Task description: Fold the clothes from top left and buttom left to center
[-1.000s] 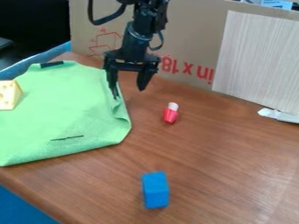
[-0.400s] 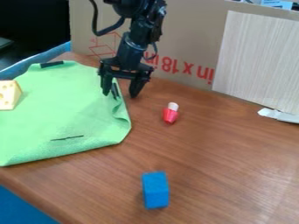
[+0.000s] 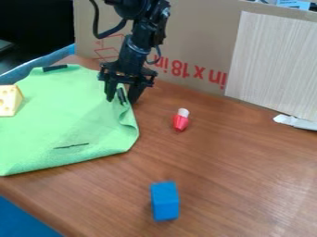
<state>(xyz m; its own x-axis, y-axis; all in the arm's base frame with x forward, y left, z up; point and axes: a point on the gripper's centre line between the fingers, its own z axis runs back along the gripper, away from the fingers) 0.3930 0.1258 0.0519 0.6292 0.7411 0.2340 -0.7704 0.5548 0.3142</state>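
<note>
The black gripper (image 3: 121, 100) hangs low at the cloth's upper right edge, its fingers apart on either side of that edge. Green cloth (image 3: 68, 113) lies spread over the left part of the table, its right edge raised and curled over. A short black strip (image 3: 121, 95) on the cloth shows between the two fingers. Whether the fingers touch the cloth I cannot tell.
A yellow cheese-like block (image 3: 9, 100) sits on the cloth at far left. Right of the cloth is a small red and white object (image 3: 180, 120); a blue block (image 3: 165, 201) stands near the front. Cardboard (image 3: 198, 41) rises behind.
My gripper has shifted slightly left, with its fingers now closer together around the cloth's edge. The cloth looks nearly the same.
</note>
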